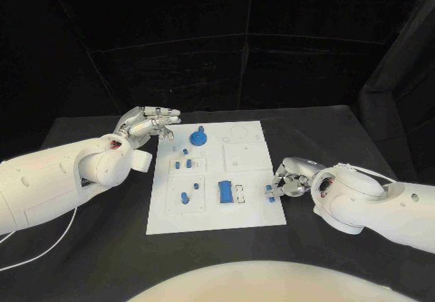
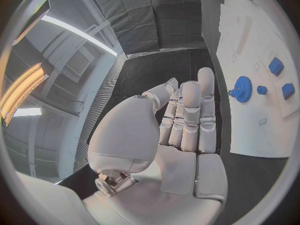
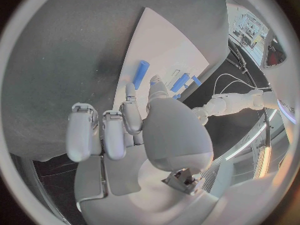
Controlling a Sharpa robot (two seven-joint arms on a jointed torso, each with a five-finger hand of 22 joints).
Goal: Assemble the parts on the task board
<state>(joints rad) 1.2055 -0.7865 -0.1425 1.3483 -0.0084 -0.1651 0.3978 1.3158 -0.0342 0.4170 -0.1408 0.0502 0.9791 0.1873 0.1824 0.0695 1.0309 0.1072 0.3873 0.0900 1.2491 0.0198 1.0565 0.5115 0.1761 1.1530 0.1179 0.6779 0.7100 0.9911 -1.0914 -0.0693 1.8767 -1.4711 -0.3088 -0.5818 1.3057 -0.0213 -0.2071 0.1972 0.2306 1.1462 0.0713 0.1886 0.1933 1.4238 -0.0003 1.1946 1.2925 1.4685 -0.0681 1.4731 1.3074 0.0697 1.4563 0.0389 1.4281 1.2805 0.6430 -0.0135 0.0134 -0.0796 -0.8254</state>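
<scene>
The white task board [image 1: 249,135] lies in the middle of the black table. A blue gear [image 1: 199,137] stands near its far edge, also seen in the left wrist view as the gear [image 2: 242,89]. A long blue block [image 1: 224,190] lies in the near half, and small blue parts [image 1: 188,163] sit left of centre. My left hand [image 1: 145,126] hovers off the board's far left corner, fingers straight and side by side, holding nothing. My right hand [image 1: 291,179] is at the board's right edge, fingertips at a small blue part [image 1: 270,188].
Shallow white recesses [image 1: 244,157] mark the board's right half. Bare black table [image 1: 90,251] surrounds the board on all sides. A white cable [image 1: 45,245] trails over the table under my left arm.
</scene>
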